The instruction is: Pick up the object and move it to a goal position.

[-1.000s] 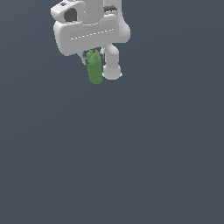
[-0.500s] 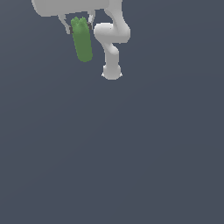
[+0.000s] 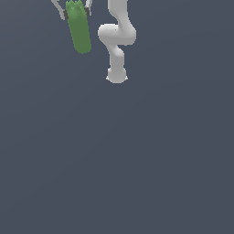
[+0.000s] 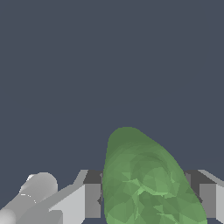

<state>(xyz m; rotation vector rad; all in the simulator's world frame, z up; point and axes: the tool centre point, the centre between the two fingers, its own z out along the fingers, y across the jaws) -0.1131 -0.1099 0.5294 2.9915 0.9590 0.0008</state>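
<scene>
1 green cylinder (image 3: 78, 28) clamped between 2 gripper (image 3: 75, 10) fingers (image 4: 87, 199), hanging left of arm base (image 3: 116, 75). Keep grip firm; carry smoothly, avoiding swing.

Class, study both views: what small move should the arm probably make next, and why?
Probably keep carrying the green cylinder steadily, grip unchanged: the gripper holds it by its upper end, hanging clear of the floor, and no goal marker shows in either view.
</scene>
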